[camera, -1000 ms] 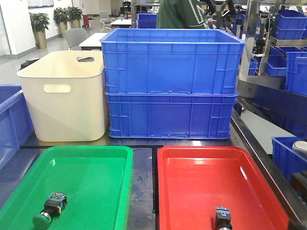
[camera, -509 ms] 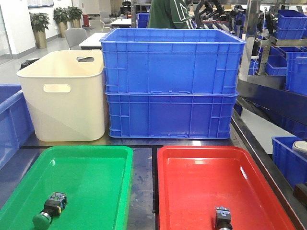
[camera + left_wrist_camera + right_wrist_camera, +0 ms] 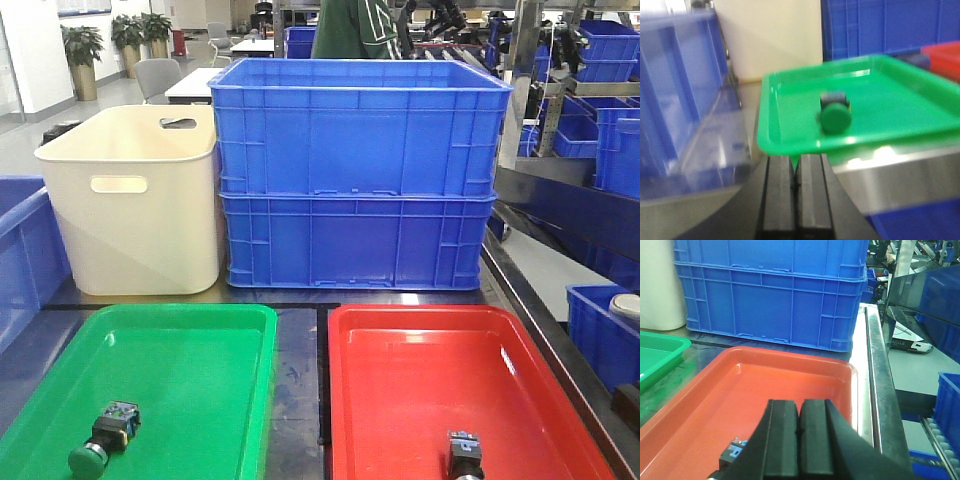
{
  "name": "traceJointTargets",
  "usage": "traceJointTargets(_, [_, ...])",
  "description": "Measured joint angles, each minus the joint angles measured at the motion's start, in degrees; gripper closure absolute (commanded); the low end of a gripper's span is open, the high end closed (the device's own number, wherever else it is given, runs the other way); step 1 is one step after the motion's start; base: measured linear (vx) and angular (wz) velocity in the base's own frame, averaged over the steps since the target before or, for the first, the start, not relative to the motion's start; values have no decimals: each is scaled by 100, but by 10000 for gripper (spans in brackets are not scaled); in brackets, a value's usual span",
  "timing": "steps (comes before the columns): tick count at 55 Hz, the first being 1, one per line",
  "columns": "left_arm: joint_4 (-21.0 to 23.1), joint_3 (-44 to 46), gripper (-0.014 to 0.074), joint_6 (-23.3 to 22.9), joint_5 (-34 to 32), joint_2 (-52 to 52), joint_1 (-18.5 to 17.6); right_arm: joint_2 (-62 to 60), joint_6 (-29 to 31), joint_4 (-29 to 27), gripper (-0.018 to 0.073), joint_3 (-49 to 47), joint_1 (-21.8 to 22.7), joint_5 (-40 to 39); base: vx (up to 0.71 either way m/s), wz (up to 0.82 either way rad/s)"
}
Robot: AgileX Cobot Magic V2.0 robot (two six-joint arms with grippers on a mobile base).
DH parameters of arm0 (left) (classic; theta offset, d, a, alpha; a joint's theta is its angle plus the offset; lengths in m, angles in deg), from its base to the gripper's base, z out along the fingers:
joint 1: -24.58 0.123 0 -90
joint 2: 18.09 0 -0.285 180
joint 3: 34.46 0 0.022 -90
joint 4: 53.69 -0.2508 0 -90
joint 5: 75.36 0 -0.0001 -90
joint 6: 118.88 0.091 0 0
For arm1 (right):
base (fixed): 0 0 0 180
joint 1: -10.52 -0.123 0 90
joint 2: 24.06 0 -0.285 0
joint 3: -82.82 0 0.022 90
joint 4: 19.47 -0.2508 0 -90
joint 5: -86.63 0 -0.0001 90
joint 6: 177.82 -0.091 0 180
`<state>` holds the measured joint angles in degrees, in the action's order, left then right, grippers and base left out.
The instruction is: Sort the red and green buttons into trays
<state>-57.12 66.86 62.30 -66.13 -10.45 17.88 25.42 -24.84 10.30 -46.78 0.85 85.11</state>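
The green button (image 3: 103, 440) lies on its side in the green tray (image 3: 215, 330), near the front left. In the red tray (image 3: 400, 330) lies the other button (image 3: 465, 455); only its dark body shows, the cap cut off by the frame's lower edge. In the left wrist view my left gripper (image 3: 796, 162) is shut and empty, just below the green tray's rim (image 3: 790, 142), with the green button (image 3: 835, 116) beyond it. My right gripper (image 3: 799, 407) is shut and empty over the red tray (image 3: 790, 375). The button's body (image 3: 732, 452) peeks out left of its finger.
Two stacked deep blue bins (image 3: 355, 170) and a cream tub (image 3: 135, 200) stand behind the trays. Another blue bin (image 3: 25, 250) flanks the left side. A metal table edge (image 3: 872, 370) runs along the right, with blue bins (image 3: 600, 320) beyond it.
A dark shape at the front view's lower right edge has sunk lower. The person at the back has shifted. Buttons and trays have not moved.
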Motion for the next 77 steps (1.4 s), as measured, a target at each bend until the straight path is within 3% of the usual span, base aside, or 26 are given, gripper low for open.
traceJointTargets(14, [30,-2,602,0,704,0,0,0,0,0,567,0,0,54,0,0])
traceJointTargets(37, [34,-13,602,0,768,5,0,-9,10,-48,567,0,0,100,0,0])
traceJointTargets(46, [34,-13,602,0,787,5,0,-644,491,-1083,567,429,0,479,0,0])
traceJointTargets(54, [34,-13,602,0,792,5,0,-2003,1692,-2279,567,1682,0,533,0,0])
traceJointTargets(60, [34,-13,602,0,792,5,0,-3161,2479,-2857,567,2520,0,587,0,0])
traceJointTargets(67, [34,-13,602,0,799,5,0,-4082,2811,-3055,567,2849,6,718,0,0])
traceJointTargets(77, [34,-13,602,0,806,5,0,-4231,2851,-3082,567,2854,16,795,0,0])
